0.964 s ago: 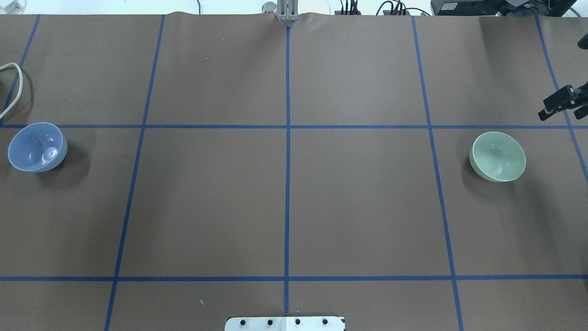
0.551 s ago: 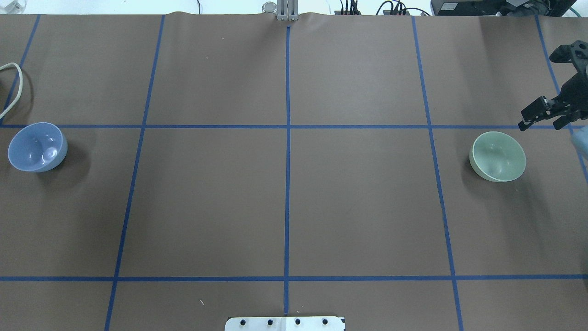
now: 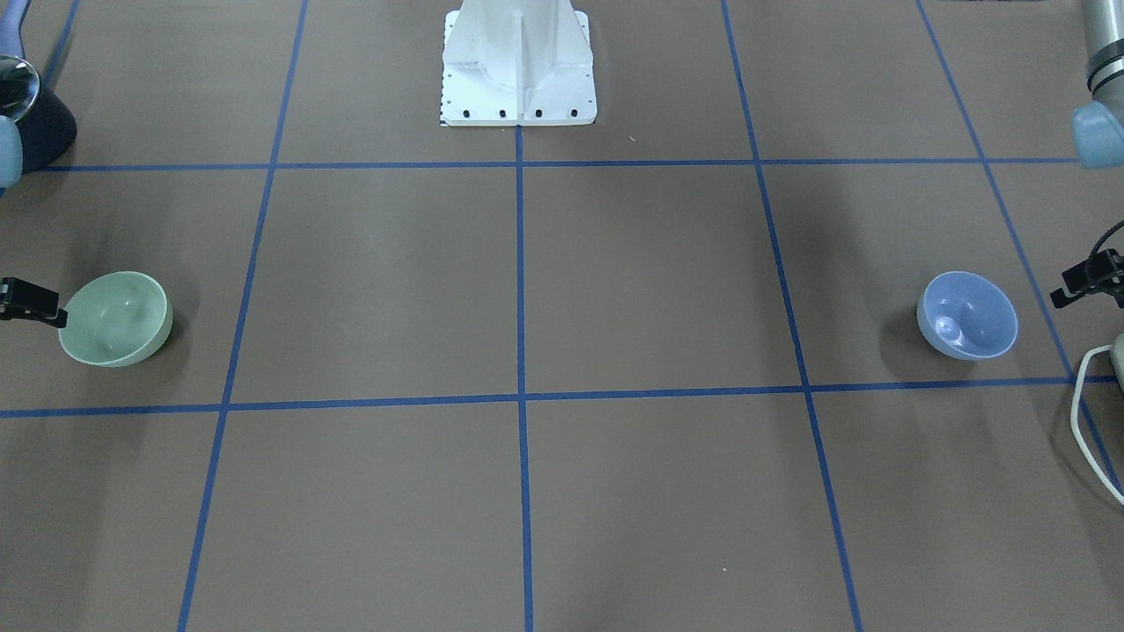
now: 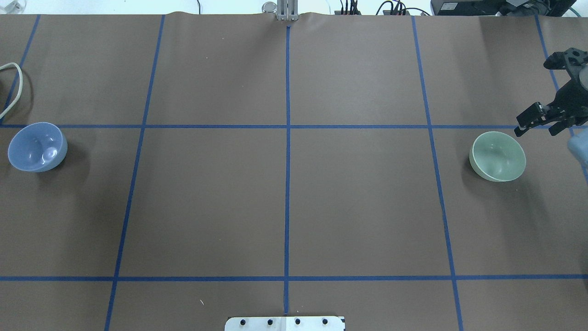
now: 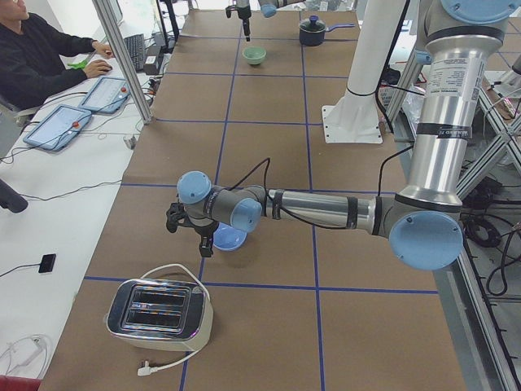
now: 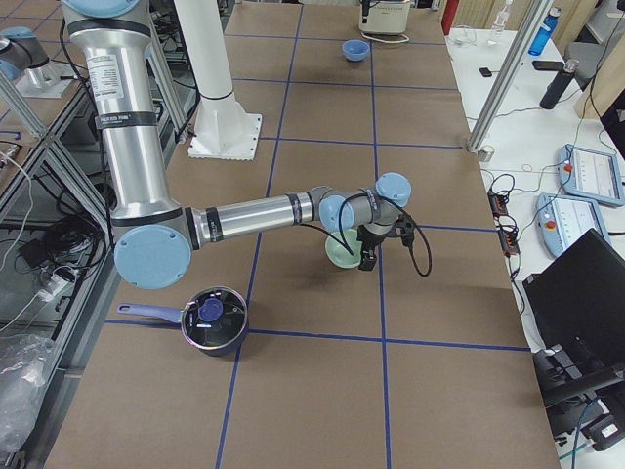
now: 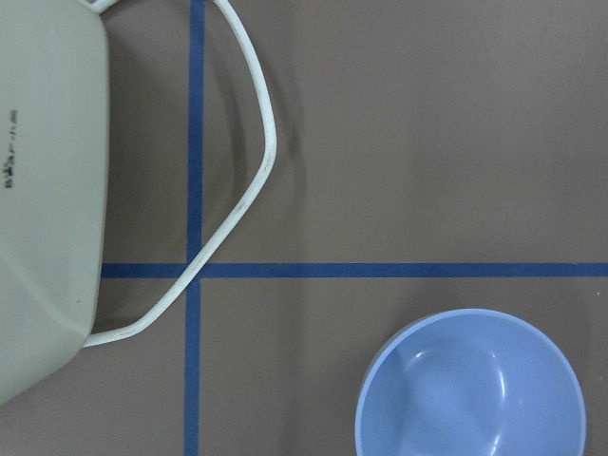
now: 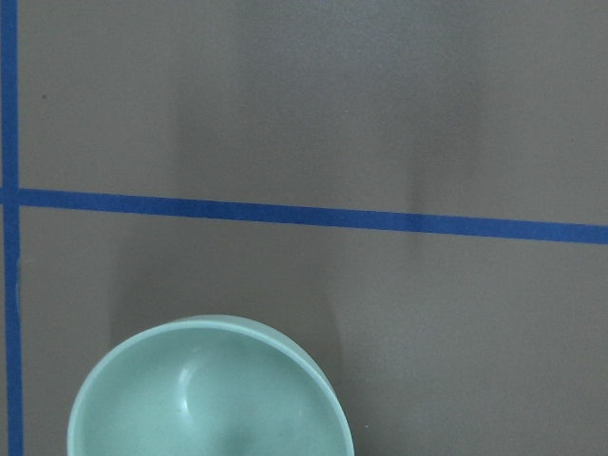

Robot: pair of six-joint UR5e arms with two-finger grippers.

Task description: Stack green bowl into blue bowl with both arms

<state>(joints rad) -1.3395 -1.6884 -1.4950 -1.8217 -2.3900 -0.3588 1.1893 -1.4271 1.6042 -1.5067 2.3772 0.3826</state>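
Right black pincer (image 4: pixel 544 123) spread wide at right edge, beside round mint-green plastic bowl (image 4: pixel 498 156); left pincer (image 3: pixel 1085 280) open; silver toaster (image 5: pixel 159 314) near round periwinkle-blue bowl (image 4: pixel 36 147).

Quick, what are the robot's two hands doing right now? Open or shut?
Left gripper: open, holding nothing.
Right gripper: open, holding nothing.

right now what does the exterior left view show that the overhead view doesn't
Only exterior left: the toaster, a seated person, a dark pot, and the left arm with the left gripper beside the blue bowl. Only overhead: the right gripper large enough to see it is open, next to the green bowl. Both: the two bowls far apart on the brown, blue-taped table.
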